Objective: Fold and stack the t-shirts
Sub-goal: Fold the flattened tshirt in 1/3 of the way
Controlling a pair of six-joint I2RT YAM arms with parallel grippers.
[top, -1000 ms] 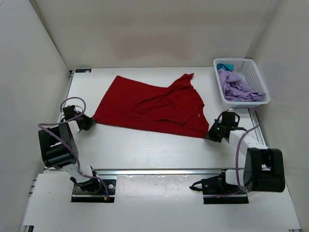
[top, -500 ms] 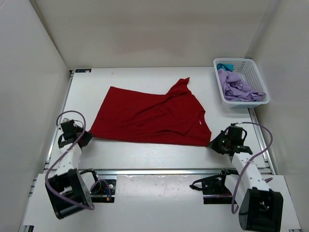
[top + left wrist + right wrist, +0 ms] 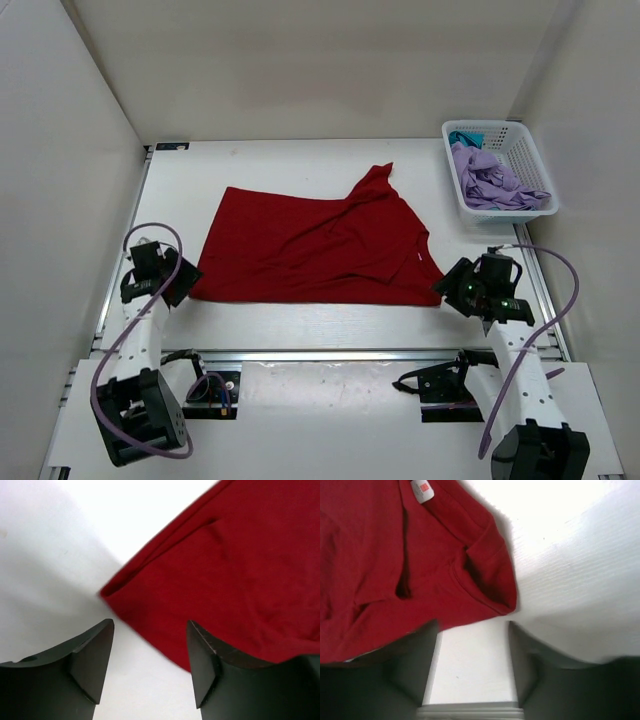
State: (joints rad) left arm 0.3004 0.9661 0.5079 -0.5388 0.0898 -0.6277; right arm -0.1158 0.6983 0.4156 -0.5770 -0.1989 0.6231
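We judge this to be the folding step for the first shirt, with its near side and sleeve already folded in. The dark red shirt [image 3: 320, 250] lies partly folded on the table [image 3: 300, 325]. It is mostly flat, with soft creases across its middle and one part turned up in a peak at its far edge.

The left gripper [image 3: 186, 277] sits just beside the shirt's near-left corner. Its fingers are spread and hold nothing, and the doubled hem corner lies just ahead of them. The right gripper [image 3: 446, 287] sits just beside the shirt's near-right corner, also spread and empty. In the wrist view its fingers are blurred, and a stitched, rolled edge and a small white label [image 3: 421, 490] show close ahead.

The next move, as we read it, calls for each gripper to close on an edge of this thin, limp cloth low against the table, then carry it across evenly so that it does not bunch.

Off the shirt's far-right side stands a white lattice basket [image 3: 528, 150]. It holds a crumpled lavender shirt [image 3: 490, 180], with a teal shirt [image 3: 462, 137] peeking out behind.
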